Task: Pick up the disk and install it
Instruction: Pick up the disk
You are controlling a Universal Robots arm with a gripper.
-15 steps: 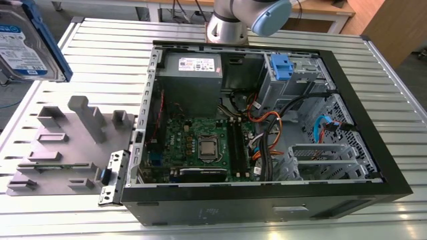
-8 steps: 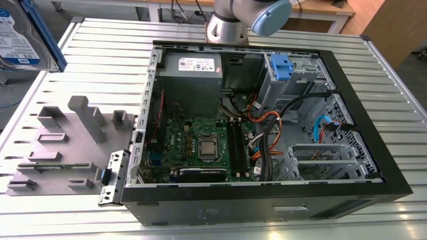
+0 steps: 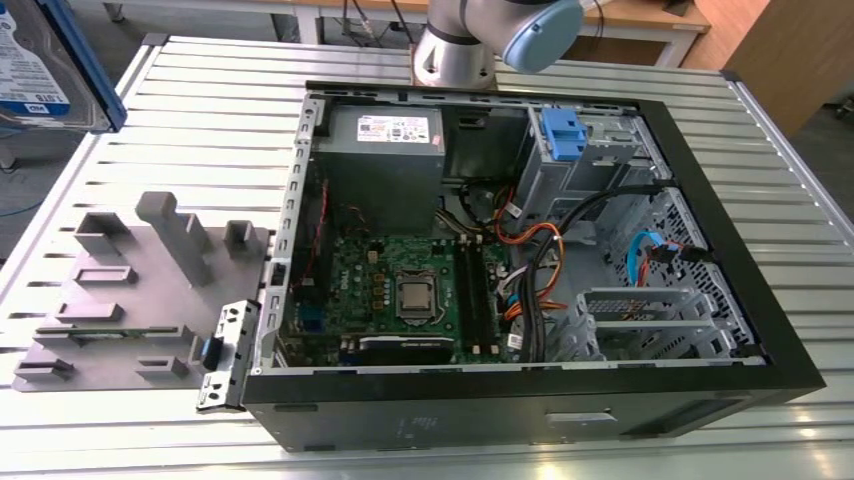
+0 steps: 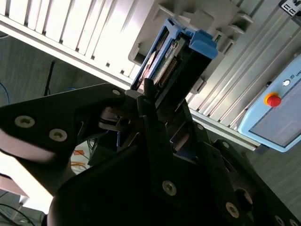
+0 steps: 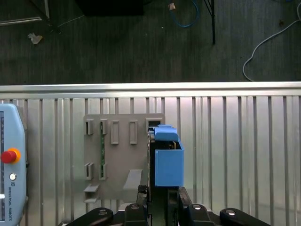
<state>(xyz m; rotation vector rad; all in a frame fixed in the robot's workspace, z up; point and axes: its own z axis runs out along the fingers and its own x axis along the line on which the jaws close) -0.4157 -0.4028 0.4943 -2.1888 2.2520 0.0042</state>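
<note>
The disk (image 3: 38,72) hangs high over the table's corner at the exterior view's far left, its blue-and-white label facing out inside a blue carrier. In the first wrist view the carrier (image 5: 168,161) stands edge-on straight out from my gripper (image 5: 160,194), which is shut on it, above the grey fixture plate (image 5: 117,162). The second wrist view shows the same disk (image 4: 175,59) clamped between my black fingers (image 4: 146,96), its connector edge showing. The open computer case (image 3: 761,330) lies well to the exterior view's right of the disk.
Inside the case are a grey power-supply box (image 3: 387,140), a motherboard (image 3: 400,290), cables and a blue bracket (image 3: 566,135) in the drive bay. A grey fixture (image 3: 134,290) lies on the slatted metal table (image 3: 200,120). A teach pendant (image 5: 9,160) rests on the table.
</note>
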